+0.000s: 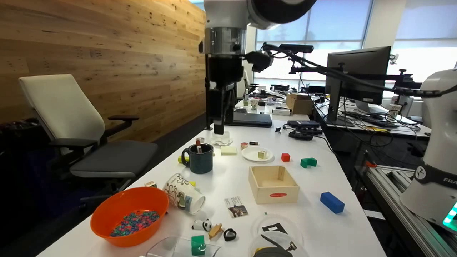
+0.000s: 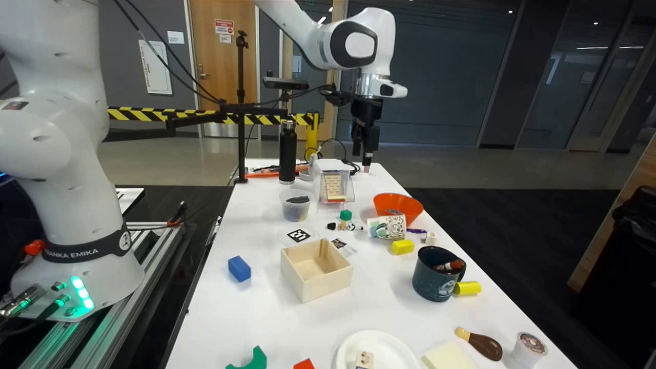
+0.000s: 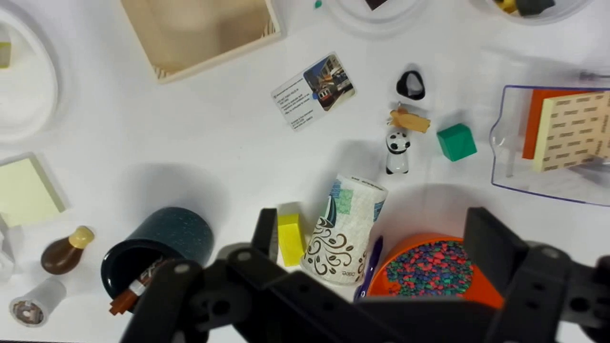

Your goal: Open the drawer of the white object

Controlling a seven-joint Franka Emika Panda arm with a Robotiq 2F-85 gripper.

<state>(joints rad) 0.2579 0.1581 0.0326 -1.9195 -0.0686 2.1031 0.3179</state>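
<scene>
In an exterior view, the fingers [image 1: 218, 121] are being held pointing downward above the bench [image 1: 232, 185]; how widely they are being set cannot be told from here. At the near end, part of a clear drawer [image 1: 180, 247] is being shown, with a green block [image 1: 198, 245] being overlapped by it in sight. On the left, coloured pieces [image 1: 137, 223] are being held in an orange bowl [image 1: 106, 212], and a paper cup [image 1: 184, 195] is being seen on its side just beside it. Farther right, a wooden box [image 1: 262, 196] is being carried by the bench.

In an exterior view, the white drawer unit [image 2: 327, 165] is being seen at the far end, its clear drawer being shown on the near side with note pads [image 2: 333, 184] inside. A black bottle [image 2: 288, 154] is being shown left of the unit, while the fingers are being held to the right. A blue block [image 2: 239, 269] is being seen on the left, a dark mug [image 2: 430, 279] on the right.

In the wrist view, the fingers are being held wide apart, and a yellow block [image 3: 290, 238], the paper cup and part of the orange bowl are being framed between them. The clear drawer is being shown at the right edge, apart from the green block and a panda figurine [image 3: 397, 152].
</scene>
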